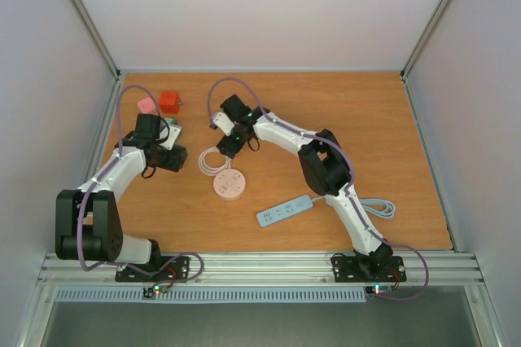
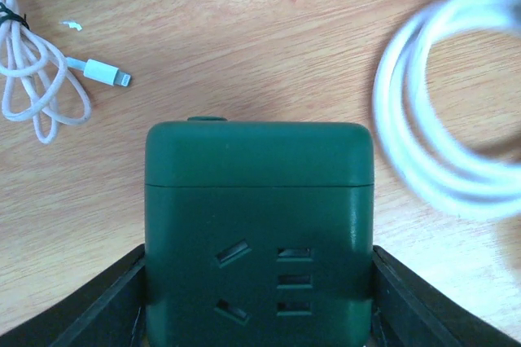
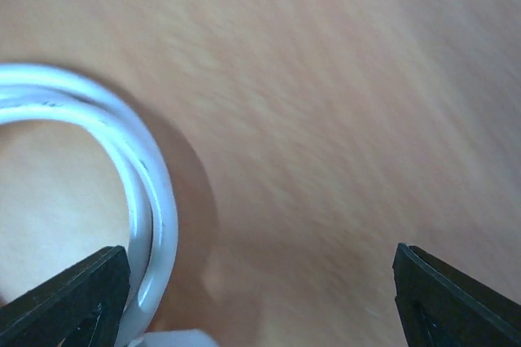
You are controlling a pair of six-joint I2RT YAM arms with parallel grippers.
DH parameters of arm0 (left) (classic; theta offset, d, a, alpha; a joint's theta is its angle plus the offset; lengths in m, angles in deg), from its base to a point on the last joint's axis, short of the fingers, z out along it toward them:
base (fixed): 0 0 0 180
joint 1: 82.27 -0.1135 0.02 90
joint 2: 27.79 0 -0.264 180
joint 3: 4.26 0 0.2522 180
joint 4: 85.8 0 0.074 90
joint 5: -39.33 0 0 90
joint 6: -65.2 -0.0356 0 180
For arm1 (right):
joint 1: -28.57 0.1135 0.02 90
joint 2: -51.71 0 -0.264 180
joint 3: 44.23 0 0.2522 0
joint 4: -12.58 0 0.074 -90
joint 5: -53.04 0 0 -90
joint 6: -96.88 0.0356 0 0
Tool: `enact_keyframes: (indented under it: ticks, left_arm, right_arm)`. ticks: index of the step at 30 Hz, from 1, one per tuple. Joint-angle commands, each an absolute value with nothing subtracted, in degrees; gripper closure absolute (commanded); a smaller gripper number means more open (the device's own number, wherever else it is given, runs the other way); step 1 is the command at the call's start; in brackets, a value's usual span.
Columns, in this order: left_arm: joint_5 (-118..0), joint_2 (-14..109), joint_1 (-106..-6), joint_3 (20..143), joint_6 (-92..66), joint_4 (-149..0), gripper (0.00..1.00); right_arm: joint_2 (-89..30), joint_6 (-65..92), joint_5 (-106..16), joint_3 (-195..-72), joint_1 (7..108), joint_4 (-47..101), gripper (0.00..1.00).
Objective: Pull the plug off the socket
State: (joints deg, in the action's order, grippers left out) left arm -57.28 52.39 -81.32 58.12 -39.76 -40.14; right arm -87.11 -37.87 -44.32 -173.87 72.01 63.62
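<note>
Status, L side: my L gripper (image 2: 259, 298) is clamped on the green socket cube (image 2: 259, 200), one finger flat on each side wall, with the cube held above the table (image 2: 244, 29). Its slotted face points toward the L wrist cam and all slots on that face are empty. The other faces are not visible, so the plug seat is unconfirmed. Status, R side: my R gripper (image 3: 260, 298) stands wide w/ nothing gripped. Key relation: the white cable coil (image 3: 151, 192) lies to the left of the R jaw gap, its strand running approx. straight down the R wrist view just inside the left finger (image 3: 81, 298). A white sliver (image 3: 172, 337) at the bottom edge is possibly the plug body, but I cannot tell. In the overhead view the coil lies between both grippers, next to the round white socket (image 1: 229, 186). The R arm is nearer the coil, so judged role split is L = brace, R = pull. Markings: no brand, label or legible text on the cube, cable or blue power strip (image 1: 285, 211).
</note>
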Motion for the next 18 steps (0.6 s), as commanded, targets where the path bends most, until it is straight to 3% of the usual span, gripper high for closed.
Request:
enact_keyframes:
  ticks: [1, 18]
  left_arm:
    - [-57.87, 53.38, -81.31, 59.8, -39.8, -41.96, 0.69]
    - [-58.92, 55.85, -81.31, 61.44, -41.33, -41.79, 0.69]
  right_arm:
    - [-85.92, -33.83, -44.85, -173.92, 66.29, 68.63, 0.11]
    - [-64.34, -41.69, -43.28, -132.49, 52.09, 58.87, 0.13]
